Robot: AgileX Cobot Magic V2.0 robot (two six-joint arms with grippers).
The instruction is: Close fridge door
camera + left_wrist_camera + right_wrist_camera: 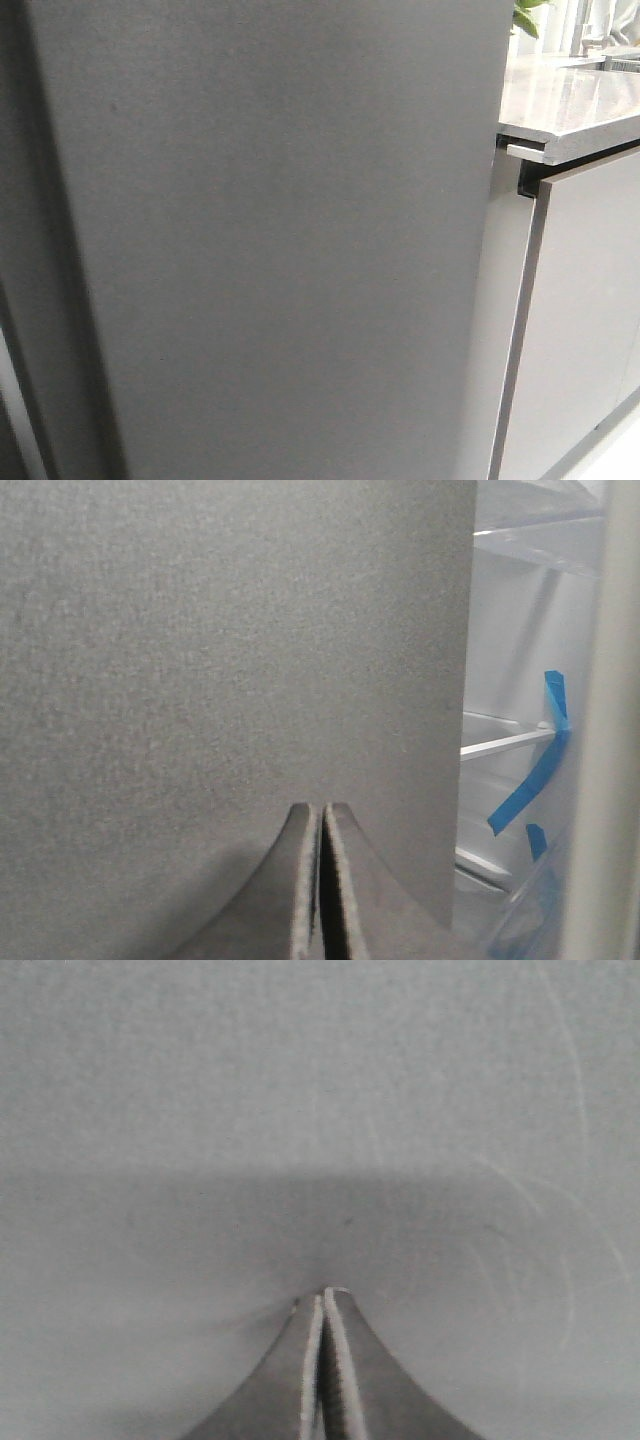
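1. The fridge door (280, 240), a very large flat panel of matte, finely grained charcoal grey, fills most of the front view from top to bottom; no handle shows on it.
2. To the right of the door stands a glossy pale-grey stone countertop (575, 100), its front edge overhanging a smooth light-grey cabinet front (585, 320). The countertop's near corner sits just beside the door's right edge.
3. At the far back of the countertop a few green plant leaves (527, 17) show against bright light.
4. A darker grey vertical strip (45, 300) runs down the left side of the front view beside the door; what it belongs to cannot be told.
5. In the left wrist view the door (230, 680) lies close ahead, and past its vertical edge the white fridge interior (510, 630) is visible, so the door is not closed.
6. Inside are a white shelf rail (505, 744) and strips of blue tape (540, 765) crossing it.
7. The left gripper (321, 880) has its two dark fingers pressed together, holding nothing, its tips near the door's open edge; contact cannot be told.
8. The right gripper (322, 1360) likewise has its fingers together and empty, pointing at the door face (320, 1110), which fills that whole view; its shadow falls on the panel.
9. Open room lies only at the door's edge toward the interior and along the cabinet side on the right.
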